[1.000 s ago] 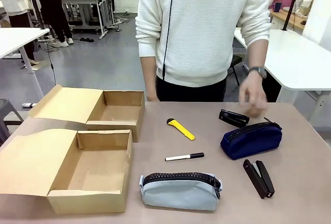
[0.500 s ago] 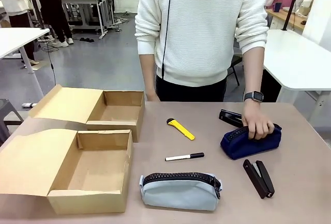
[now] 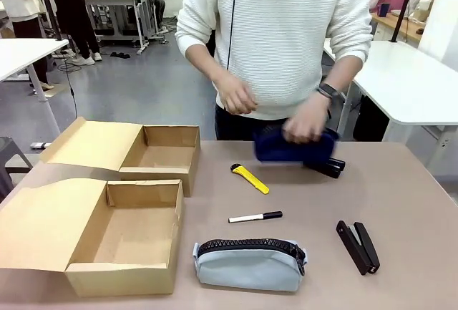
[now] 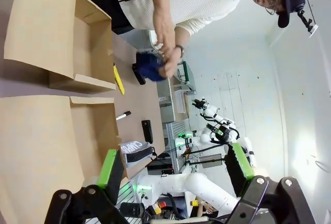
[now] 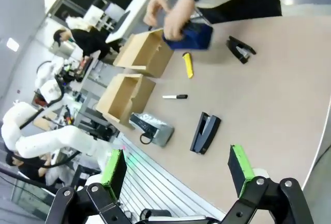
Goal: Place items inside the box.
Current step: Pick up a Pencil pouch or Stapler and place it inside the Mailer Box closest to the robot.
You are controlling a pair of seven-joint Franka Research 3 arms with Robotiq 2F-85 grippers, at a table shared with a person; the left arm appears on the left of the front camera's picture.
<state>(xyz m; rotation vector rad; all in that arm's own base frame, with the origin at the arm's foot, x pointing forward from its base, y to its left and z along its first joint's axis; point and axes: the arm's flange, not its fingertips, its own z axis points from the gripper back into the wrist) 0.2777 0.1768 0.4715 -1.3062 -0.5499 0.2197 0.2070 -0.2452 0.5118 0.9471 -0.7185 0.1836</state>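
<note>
Dark blue pouch [image 3: 275, 149] hangs above the table's [image 3: 418, 202] far edge, gripped by the person's watch-wearing hand [image 3: 306, 122], just over 1 black stapler [image 3: 327, 166]. On the table lie a yellow knife [image 3: 250, 179], a marker [image 3: 255, 217], a second stapler [image 3: 358, 247] and a grey-blue pouch [image 3: 249, 263]. 2 open cardboard boxes [image 3: 122, 279] stand to the left with nothing inside. The left claw [image 4: 175, 164] and right claw [image 5: 176, 166] are both spread wide, holding nothing.
</note>
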